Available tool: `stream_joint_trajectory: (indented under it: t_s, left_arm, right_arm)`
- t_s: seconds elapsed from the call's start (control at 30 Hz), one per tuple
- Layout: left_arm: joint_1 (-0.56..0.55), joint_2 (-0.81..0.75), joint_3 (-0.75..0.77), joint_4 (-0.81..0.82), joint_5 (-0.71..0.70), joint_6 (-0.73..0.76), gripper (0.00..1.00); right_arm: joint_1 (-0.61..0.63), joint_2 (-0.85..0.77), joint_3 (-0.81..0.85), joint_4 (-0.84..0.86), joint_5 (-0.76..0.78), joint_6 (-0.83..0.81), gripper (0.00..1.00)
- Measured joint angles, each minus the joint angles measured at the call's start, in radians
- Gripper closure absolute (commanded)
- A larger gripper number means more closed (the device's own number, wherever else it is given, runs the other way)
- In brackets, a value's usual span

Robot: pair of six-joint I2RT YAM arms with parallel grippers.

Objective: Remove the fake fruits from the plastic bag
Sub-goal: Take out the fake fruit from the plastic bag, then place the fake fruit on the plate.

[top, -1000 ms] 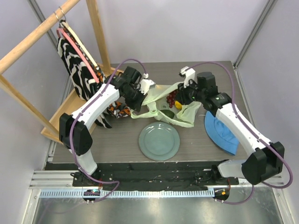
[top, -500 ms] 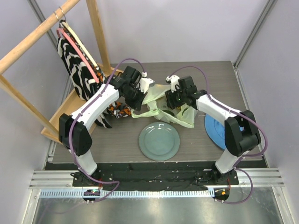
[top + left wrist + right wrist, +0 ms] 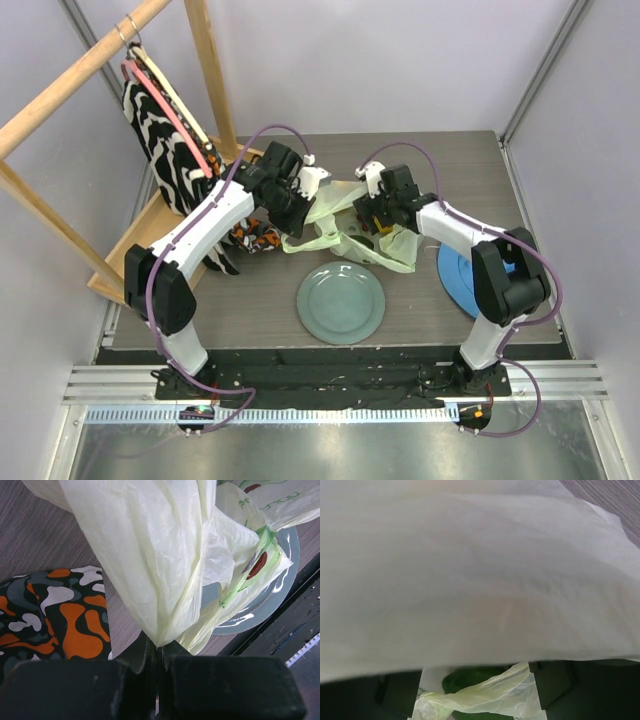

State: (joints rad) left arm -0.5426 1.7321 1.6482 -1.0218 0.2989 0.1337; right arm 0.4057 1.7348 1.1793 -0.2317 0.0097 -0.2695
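The plastic bag lies crumpled on the table behind the plate, pale yellow-green and translucent. My left gripper is shut on a bunched fold of the bag, the film pinched between its jaws and held up. My right gripper is pushed into the bag's mouth from the right. Its fingers stand open under a sheet of bag film. A green round fruit shows between them, half covered by a strip of bag. The other fruits are partly hidden.
A grey-green plate sits in front of the bag, partly under it in the left wrist view. A blue hat lies at right. An orange-and-black patterned cloth lies at left, beside a wooden rack with a striped garment.
My right arm has come down and pushed its gripper into the bag's mouth, partly covering the red and yellow fruits seen before, and its jaws have spread. The left arm has held still.
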Motion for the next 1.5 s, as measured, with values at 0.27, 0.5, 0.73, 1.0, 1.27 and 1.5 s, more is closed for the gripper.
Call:
stream_joint_trajectory:
  t_s: [0.27,0.5,0.73,1.0,1.27,1.5]
  left_arm:
    - [0.0,0.0,0.0,0.002,0.0,0.0,1.0]
    - [0.0,0.0,0.0,0.005,0.0,0.0,1.0]
    - [0.0,0.018,0.034,0.008,-0.011,0.0,1.0]
    - [0.0,0.043,0.064,0.011,-0.012,0.0,0.99]
    - [0.001,0.093,0.119,0.011,-0.02,-0.004,0.68]
    - [0.008,0.108,0.131,0.018,0.018,-0.059,0.64]
  right_arm:
    - [-0.049,0.028,-0.035,0.018,0.043,-0.069,0.33]
    - [-0.068,0.069,-0.024,0.021,-0.017,-0.116,0.8]
    - [-0.069,-0.045,-0.016,-0.07,-0.101,-0.103,0.88]
    - [-0.064,-0.51,-0.026,-0.172,-0.274,-0.042,0.88]
    - [0.187,-0.691,-0.125,-0.297,-0.405,-0.084,0.87]
    - [0.333,-0.494,-0.204,-0.337,-0.441,-0.249,0.85]
